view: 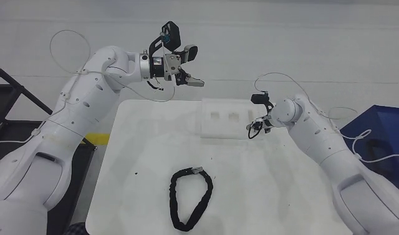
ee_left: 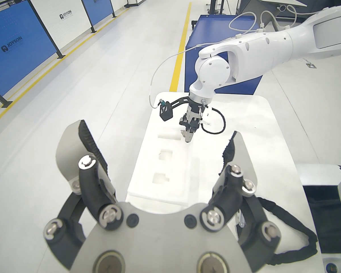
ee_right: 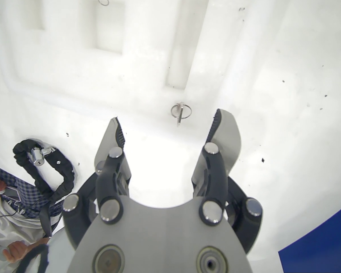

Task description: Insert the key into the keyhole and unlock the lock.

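One key (ee_right: 181, 114) is spotted just off the foam block's (ee_right: 147, 66) long slot, laid in line with it, tip pointed away. One lock (view: 174, 201) is looped well apart. Left jaws and right jaws are both held spread.

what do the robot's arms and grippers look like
The left arm and right arm are glossy white with rounded joints, thin white cables and a black camera at each wrist. The jaws are grey metal with ribbed black pads on black linkages.

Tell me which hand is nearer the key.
Right. The right hand hangs open just above the key, which lies by the long slot of the foam tray. The left hand is raised beyond the tray's other end, well away.
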